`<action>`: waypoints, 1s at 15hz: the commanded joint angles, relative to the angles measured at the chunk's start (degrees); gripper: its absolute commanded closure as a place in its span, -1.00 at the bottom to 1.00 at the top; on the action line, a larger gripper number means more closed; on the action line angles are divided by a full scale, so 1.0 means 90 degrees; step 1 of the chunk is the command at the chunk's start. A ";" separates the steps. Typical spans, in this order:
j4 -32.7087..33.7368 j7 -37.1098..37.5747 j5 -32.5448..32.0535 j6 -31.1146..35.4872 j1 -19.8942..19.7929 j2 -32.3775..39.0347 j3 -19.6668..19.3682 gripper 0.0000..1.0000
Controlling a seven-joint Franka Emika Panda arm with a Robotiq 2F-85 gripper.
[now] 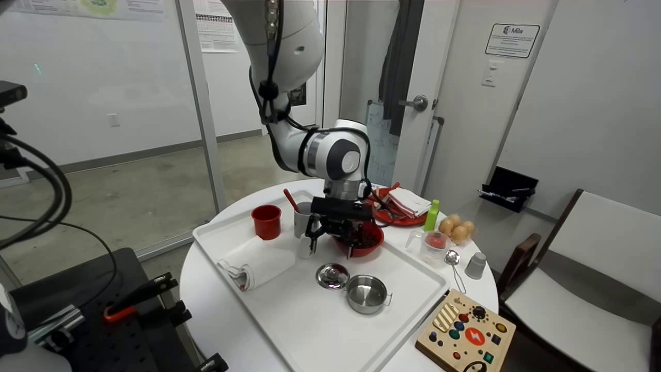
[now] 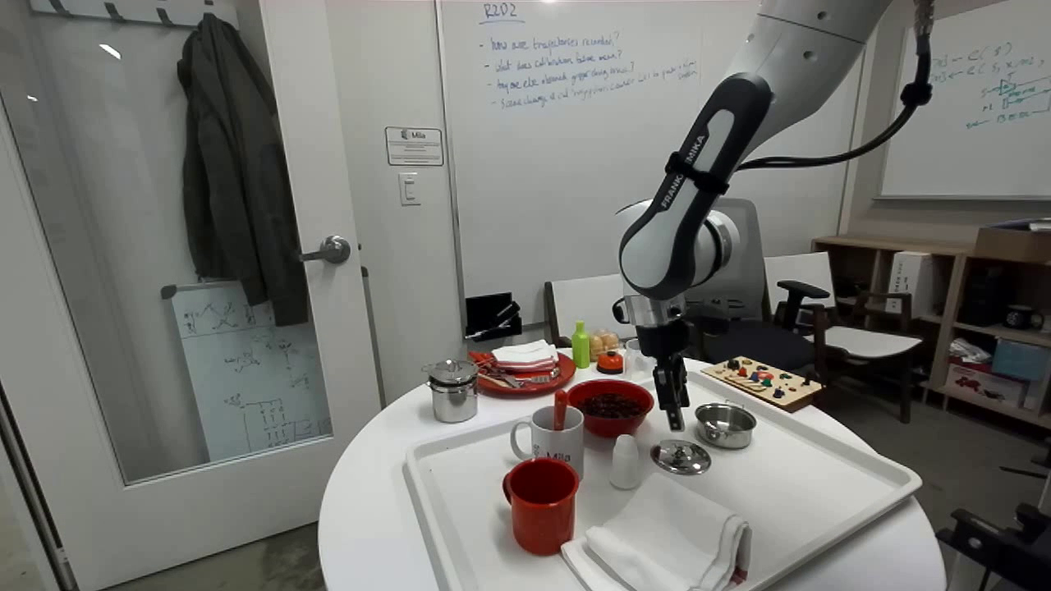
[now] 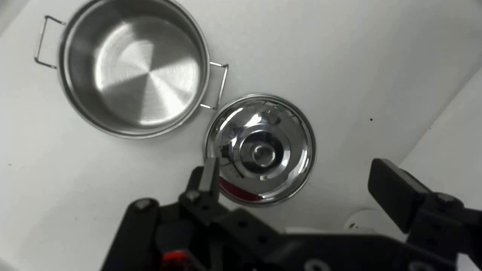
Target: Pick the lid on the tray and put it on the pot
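In an exterior view, the silvery lid [image 1: 332, 276] lies flat on the white tray [image 1: 330, 336] just beside the pot [image 1: 366, 300], the tool [image 1: 332, 251] hanging near it. In an exterior view it is a shallow dome between the white shaker [image 2: 625, 464] and the pot. In the wrist view its round, mirror-bright face rings a knob [image 3: 263, 155], a red streak near the edge; the tool's fingers [image 3: 391, 192] stand wide apart.

Silver lid [image 3: 260, 150] and pot [image 3: 135, 71], white tray [image 1: 325, 328], black pincer [image 1: 331, 251], 2-tone striped board patch [image 1: 445, 316].

"Mila" sign [image 2: 415, 146] and mug [image 2: 563, 447], "R2D2" whiteboard [image 2: 558, 189].
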 commanded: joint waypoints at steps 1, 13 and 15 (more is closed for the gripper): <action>0.0551 0.0150 -0.0065 -0.0369 0.0052 0.0439 -0.0007 -1.00; 0.1192 0.0227 -0.0019 -0.0648 0.0034 0.1067 0.0018 -1.00; 0.1261 0.0225 -0.0011 -0.0687 0.0029 0.1115 0.0023 -0.92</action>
